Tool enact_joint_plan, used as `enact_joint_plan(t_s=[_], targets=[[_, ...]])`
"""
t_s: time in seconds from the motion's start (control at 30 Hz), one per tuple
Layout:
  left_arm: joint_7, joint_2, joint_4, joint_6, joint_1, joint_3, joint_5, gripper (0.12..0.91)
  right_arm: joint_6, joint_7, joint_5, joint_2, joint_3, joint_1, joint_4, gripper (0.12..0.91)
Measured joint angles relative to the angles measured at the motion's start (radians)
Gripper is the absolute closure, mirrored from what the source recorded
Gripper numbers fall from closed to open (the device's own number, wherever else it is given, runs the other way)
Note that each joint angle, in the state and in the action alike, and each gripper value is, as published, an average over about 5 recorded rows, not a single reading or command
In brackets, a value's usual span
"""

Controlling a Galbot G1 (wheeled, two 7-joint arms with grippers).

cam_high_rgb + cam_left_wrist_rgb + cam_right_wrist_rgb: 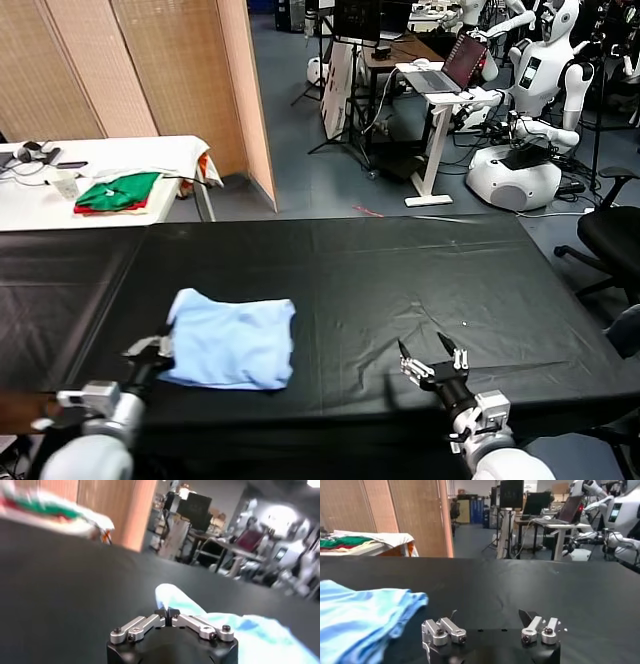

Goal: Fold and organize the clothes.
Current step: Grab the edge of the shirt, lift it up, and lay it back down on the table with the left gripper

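Now the pale blue T-shirt point(232, 342) lies folded in a loose bundle on the black tabletop point(400, 280), toward the robot's left and near the front edge. At the shirt's left edge the left gripper point(160, 346) sits low, its jaws together; whether cloth is pinched between them cannot be told. The right gripper point(432, 352) hovers just above the tabletop well to the right of the shirt, jaws wide apart and holding nothing. Green and red folded garments point(118, 191) rest on a white table point(30, 195) behind.
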Motion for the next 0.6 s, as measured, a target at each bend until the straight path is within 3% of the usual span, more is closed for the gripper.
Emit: enact_joint_plan(t_s=[0.17,0.3,0.43,0.6], targets=[[-0.014,0.14,-0.039,0.0,0.053,-0.117,0.057,0.864,0.0,0.0,-0.006,0.008,-0.018,0.009,-0.008,0.118],[-0.044,0.192,-0.092,0.042,0.094,-0.182,0.084,0.864,0.003,0.0,-0.017,0.017,-0.03,0.009,-0.016,0.118],[-0.084,0.173,-0.168,0.104,0.106,-0.17,0.09,0.864,0.006,0.0,-0.03,0.027,-0.038,0.0,-0.018,0.118],[-0.158,0.084,-0.289,0.178,0.085,-0.055,0.01,0.864,0.014,0.0,-0.05,0.04,-0.033,-0.016,-0.02,0.118]])
